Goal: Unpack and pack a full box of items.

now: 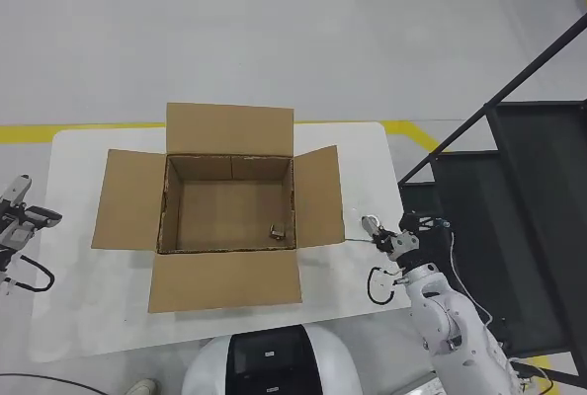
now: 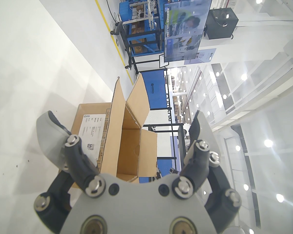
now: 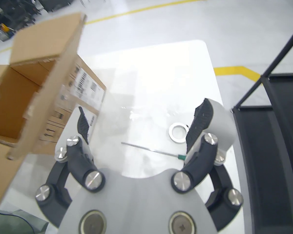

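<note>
**Nearly empty box (image 1: 229, 212), one straggler in the corner, and what worries me**

I've got both arms sitting off the sides of the box. The left gripper (image 2: 123, 120) is out past the left flap, jaws apart with nothing in them. The right gripper (image 3: 144, 110) hangs over the table (image 1: 76, 296) beside the right flap, jaws apart too and empty.

The box sits mid-table with all four flaps folded out. A small item (image 1: 278, 232) lies tucked in its near right corner, close to the walls. That's my worry: going in from the right, I reckon a finger clips the flap or the wall and shoves the light box along instead of grabbing.

There's also a white ring (image 3: 178, 132) and a thin rod (image 3: 151, 150) lying right by the right gripper near the table edge. A sloppy swing could knock them off.
</note>
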Motion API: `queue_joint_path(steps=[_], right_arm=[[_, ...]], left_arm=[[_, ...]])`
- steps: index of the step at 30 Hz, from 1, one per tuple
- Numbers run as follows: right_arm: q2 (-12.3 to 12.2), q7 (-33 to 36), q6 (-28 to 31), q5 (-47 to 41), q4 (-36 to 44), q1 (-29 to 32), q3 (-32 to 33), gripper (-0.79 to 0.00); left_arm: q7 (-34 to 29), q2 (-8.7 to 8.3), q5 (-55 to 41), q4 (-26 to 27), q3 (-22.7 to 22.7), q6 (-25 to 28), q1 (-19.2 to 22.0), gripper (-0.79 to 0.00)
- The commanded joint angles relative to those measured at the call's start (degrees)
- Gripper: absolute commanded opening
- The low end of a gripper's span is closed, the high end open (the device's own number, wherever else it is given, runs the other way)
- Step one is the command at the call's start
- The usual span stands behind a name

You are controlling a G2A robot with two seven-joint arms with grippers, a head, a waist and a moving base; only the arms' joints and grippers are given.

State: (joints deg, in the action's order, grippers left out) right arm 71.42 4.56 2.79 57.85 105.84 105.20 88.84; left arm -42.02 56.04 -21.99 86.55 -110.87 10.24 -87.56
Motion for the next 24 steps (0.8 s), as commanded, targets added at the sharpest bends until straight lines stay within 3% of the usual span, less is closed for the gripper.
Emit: queue_joint_path(steps=[1,6,10,11,19,24], right_arm=[[0.0,2.6,-1.1,0.9,-2.1,-0.7,-0.1,0.0],[0.1,6.8,-3.3,1.3,-8.9,-4.1,-1.1,0.0],[0.4,6.7,-4.9,1.0,-14.3,-7.6,-2.6,-0.397],[0.4,6.9,-5.3,1.1,-15.3,-8.4,-3.0,-0.437],[0.8,8.6,-8.1,2.0,-21.1,-12.7,-4.3,-0.591],[0.9,8.3,-9.8,2.1,-21.9,-13.2,-4.7,-0.616]], left_arm=[[0.0,0.0,0.0,0.0,0.0,0.0,0.0,0.0],[0.0,0.0,0.0,0.0,0.0,0.0,0.0,0.0],[0.0,0.0,0.0,0.0,0.0,0.0,0.0,0.0],[0.0,0.0,0.0,0.0,0.0,0.0,0.0,0.0],[0.0,0.0,0.0,0.0,0.0,0.0,0.0,0.0],[0.0,0.0,0.0,0.0,0.0,0.0,0.0,0.0]])
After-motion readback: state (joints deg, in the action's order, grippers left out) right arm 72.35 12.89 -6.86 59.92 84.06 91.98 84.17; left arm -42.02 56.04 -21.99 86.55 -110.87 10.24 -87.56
